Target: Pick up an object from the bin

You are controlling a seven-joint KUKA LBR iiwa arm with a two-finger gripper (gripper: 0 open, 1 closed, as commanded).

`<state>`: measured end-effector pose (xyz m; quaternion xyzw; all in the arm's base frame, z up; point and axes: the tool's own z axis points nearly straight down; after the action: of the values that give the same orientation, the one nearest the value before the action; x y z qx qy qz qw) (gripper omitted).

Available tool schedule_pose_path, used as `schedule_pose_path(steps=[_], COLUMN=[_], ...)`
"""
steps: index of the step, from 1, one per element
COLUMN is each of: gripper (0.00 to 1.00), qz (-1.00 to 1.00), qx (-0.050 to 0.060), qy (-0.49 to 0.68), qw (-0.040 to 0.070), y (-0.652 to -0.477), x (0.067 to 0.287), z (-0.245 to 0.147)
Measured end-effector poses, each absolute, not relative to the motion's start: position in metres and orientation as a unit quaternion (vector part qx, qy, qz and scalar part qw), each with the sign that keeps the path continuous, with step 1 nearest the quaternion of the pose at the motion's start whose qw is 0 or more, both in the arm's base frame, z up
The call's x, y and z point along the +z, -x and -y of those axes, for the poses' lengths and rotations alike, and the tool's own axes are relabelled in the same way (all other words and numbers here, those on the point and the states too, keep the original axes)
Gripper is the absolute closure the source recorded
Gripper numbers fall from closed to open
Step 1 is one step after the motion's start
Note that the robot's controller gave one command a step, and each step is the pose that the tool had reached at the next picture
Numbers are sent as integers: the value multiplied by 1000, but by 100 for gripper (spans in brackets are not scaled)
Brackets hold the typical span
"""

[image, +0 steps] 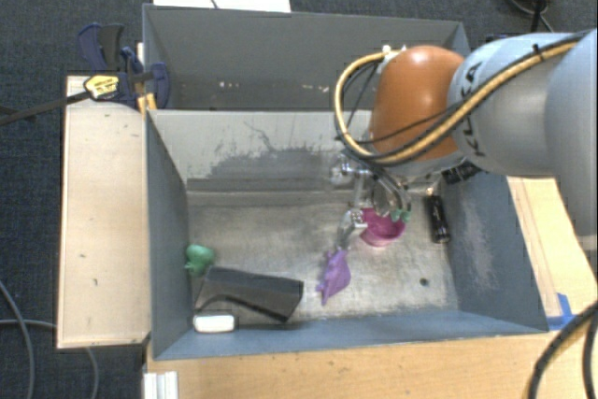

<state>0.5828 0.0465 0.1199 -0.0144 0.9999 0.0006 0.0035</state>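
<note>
Right now the gripper (372,212) hangs directly over a magenta round cup-like thing (381,229); whether it is open or closed cannot be told. Just below-left of that magenta thing lies a purple toy (334,274), and a black bar (436,220) lies just to its right.

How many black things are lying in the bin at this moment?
2. A large black block lies at the front left; a small black stick lies near the right wall. More may be hidden under the arm.
</note>
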Motion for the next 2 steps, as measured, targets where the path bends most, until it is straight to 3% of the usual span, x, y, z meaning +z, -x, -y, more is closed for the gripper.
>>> schedule_pose_path(steps=[1, 2], gripper=[0, 0], qz=[-999, -985], qx=[0, 0], qy=[52, 175], qw=[2, 0], y=[-547, -528], x=[108, 108], z=[-32, -33])
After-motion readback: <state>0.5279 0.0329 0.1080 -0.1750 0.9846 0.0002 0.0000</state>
